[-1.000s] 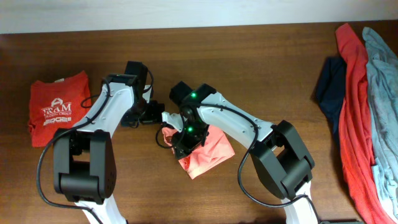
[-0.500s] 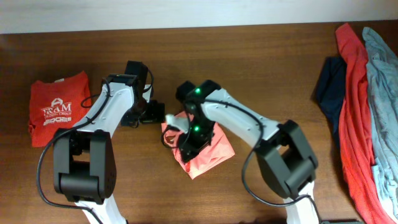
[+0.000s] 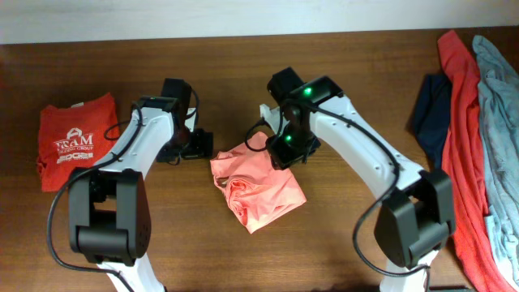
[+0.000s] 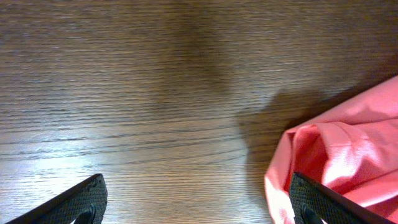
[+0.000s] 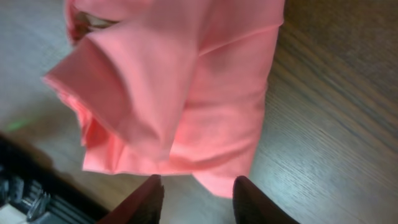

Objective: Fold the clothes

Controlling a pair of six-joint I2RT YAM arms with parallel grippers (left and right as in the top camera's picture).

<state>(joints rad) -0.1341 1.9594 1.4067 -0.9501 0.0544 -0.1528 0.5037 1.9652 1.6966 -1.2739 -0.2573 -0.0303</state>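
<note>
**Nearest the arm bases.** The salmon-pink shirt (image 3: 261, 193) lies on the table (image 3: 365, 73) as a compact, roughly square bundle, turned askew. Its left part is bunched into rounded folds and its right part lies flat.

**Just behind it.** The right gripper (image 5: 198, 186) hovers at the bundle's far corner, its two dark fingers parted with nothing between them. Level with it to the left, the left gripper (image 4: 199, 205) hangs low over bare wood, spread wide and empty. One of its fingers is just beside the shirt's puffed corner. As far as the views show, neither gripper touches the cloth.

**Farther out.** At the left rests a red shirt with white lettering (image 3: 75, 142), already folded. At the far right edge lies a heap: a coral-red garment (image 3: 458, 113), a grey-blue garment (image 3: 499, 97) and a navy garment (image 3: 428, 105).

**Judged step.** The work in hand looks like tidying or closing the last fold of the pink shirt.
- Pinch only the top layer of the loose, bunched flap, close to its edge.
- Lift little, and draw the flap across until the edges meet.
- Lay it down before letting go.
- Press the flat side with the other gripper, since the bundle will likely slide on smooth wood.
</note>
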